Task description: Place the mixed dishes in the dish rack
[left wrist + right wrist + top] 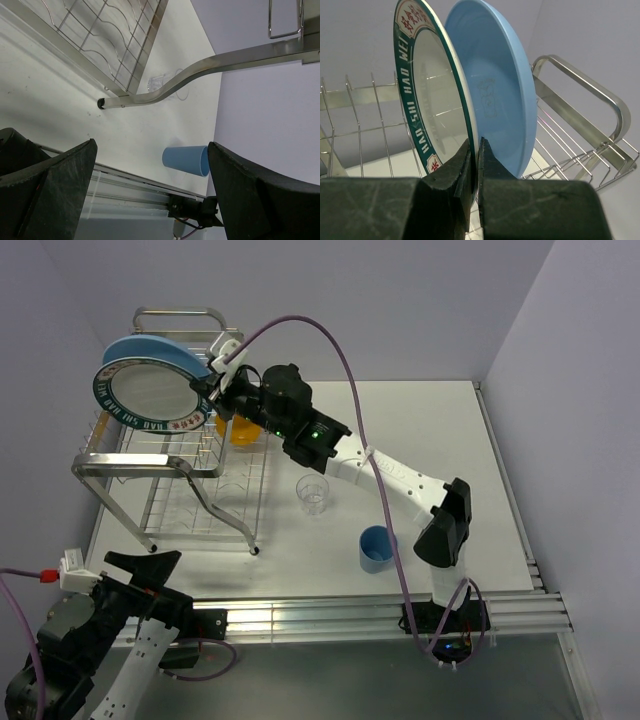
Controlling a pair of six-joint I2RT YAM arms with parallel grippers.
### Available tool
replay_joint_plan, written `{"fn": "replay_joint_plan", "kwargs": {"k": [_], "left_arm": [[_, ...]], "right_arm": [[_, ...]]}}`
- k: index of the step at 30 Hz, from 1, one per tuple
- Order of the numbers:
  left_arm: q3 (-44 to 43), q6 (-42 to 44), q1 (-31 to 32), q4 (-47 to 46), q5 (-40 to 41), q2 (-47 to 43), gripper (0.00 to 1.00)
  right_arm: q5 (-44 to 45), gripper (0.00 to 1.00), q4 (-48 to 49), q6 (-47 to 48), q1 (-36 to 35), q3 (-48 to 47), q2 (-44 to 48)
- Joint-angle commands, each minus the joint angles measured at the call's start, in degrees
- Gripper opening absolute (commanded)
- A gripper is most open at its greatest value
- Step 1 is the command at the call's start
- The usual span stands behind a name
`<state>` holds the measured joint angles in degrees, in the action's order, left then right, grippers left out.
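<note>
Between the right jaws, right-hand rim of the white plate (437, 100)

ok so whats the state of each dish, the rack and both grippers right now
white plate with dark teal lettered rim: on edge, rim clamped by right gripper
plain light-blue plate: on edge in silver wire dish rack, upper tier
orange-yellow bowl: in rack, partly hidden
small clear glass: upright on table, unloaded
small blue cup: standing on table, unloaded
left gripper: open, empty
</note>
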<state>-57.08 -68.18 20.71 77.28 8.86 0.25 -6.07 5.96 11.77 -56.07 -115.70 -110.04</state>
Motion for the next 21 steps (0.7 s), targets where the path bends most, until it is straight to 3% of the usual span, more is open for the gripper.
{"fn": "replay_joint_plan", "kwargs": {"k": [1, 4, 10, 14, 17, 21], "left_arm": [[-1.6, 0.2, -0.2, 0.3, 0.0, -9.7, 0.99], [-2.1, 0.1, -0.2, 0.8, 0.0, -9.7, 0.99], [-2.7, 0.2, -0.2, 1.6, 0.3, -9.7, 0.99], [-2.4, 0.4, -0.2, 1.5, 0.0, -9.7, 0.99], [-2.0, 0.4, -0.2, 1.5, -0.2, -9.7, 0.99], [-1.8, 0.3, -0.2, 1.4, -0.3, -9.7, 0.99]], "right_arm": [[2.5, 0.0, 0.9, 1.1, -0.6, 1.0, 3.7], [3.9, 0.0, 0.5, 1.7, -1.5, 1.4, 3.5], [4.9, 0.19, 0.9, 1.9, -2.1, 2.5, 4.0], [5.1, 0.49, 1.2, 2.2, -2.2, 3.4, 5.3], [5.4, 0.63, 0.3, 2.6, -2.2, 2.9, 6.0], [6.0, 0.73, -0.7, 3.4, -2.1, 1.5, 6.5]]}}
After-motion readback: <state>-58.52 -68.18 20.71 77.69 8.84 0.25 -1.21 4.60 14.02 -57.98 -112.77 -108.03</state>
